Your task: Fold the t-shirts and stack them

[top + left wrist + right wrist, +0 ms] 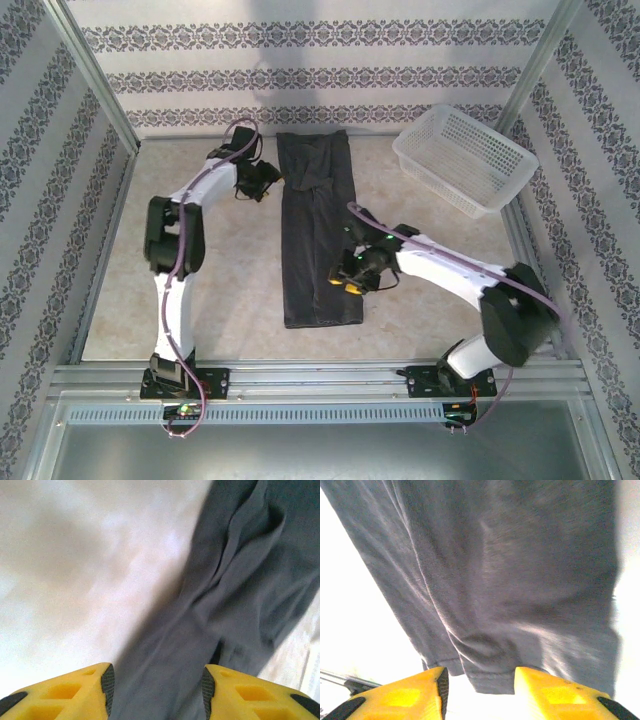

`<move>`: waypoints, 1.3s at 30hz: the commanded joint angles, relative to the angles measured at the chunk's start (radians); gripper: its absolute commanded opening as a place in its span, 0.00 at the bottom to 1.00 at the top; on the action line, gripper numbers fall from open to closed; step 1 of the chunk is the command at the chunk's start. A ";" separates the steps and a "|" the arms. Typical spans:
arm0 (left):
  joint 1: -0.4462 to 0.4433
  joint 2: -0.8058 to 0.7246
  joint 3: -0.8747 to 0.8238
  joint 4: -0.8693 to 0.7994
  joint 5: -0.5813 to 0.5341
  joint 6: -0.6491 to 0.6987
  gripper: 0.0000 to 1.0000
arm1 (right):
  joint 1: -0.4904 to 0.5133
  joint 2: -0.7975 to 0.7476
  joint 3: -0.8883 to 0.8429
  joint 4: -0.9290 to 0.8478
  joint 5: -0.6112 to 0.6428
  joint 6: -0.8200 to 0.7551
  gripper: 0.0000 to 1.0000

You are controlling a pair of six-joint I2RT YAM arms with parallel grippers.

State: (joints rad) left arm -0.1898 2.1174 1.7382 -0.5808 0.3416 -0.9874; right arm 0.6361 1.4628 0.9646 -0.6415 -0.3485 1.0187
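The dark grey t-shirt (318,240) lies in the middle of the table, folded lengthwise into a long narrow strip running from far to near. My left gripper (262,182) hovers by the strip's far left edge. In the left wrist view its yellow jaws (156,690) stand apart over the wrinkled cloth (240,580), gripping nothing. My right gripper (350,278) sits at the strip's right edge, toward the near end. Its jaws (480,690) are open in the right wrist view, with a hem edge of the shirt (510,570) lying loose between them on the table.
A white lattice basket (465,158) stands at the far right, empty. Patterned walls close in the table on three sides, and a metal rail (320,375) runs along the near edge. Bare tabletop (230,280) lies to the left of the shirt.
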 commanded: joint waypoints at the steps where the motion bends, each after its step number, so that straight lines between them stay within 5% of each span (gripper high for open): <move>1: -0.028 -0.200 -0.290 0.052 0.068 0.030 0.50 | -0.054 -0.062 -0.079 -0.112 0.040 -0.102 0.46; 7: -0.144 -0.495 -0.766 -0.007 0.216 0.091 0.51 | -0.063 -0.089 -0.200 -0.080 -0.024 -0.137 0.49; 13: -0.339 -0.625 -1.016 0.132 0.279 -0.075 0.54 | -0.007 -0.011 -0.220 0.040 -0.055 -0.102 0.49; 20: -0.452 -0.571 -1.044 0.331 0.227 -0.219 0.53 | 0.007 0.038 -0.219 0.105 -0.051 -0.073 0.47; 27: -0.495 -0.455 -0.996 0.425 0.243 -0.242 0.42 | 0.009 0.084 -0.222 0.135 -0.039 -0.056 0.41; 34: -0.525 -0.433 -0.962 0.475 0.240 -0.274 0.24 | 0.019 0.094 -0.213 0.137 -0.041 -0.052 0.21; 39: -0.525 -0.494 -1.033 0.515 0.187 -0.323 0.00 | 0.025 0.029 -0.227 0.105 -0.016 -0.051 0.00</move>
State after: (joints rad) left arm -0.6678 1.6024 0.7540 -0.3313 0.5602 -1.2739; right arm 0.6468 1.5341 0.7513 -0.5243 -0.3832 0.9672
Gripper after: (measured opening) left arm 0.046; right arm 0.053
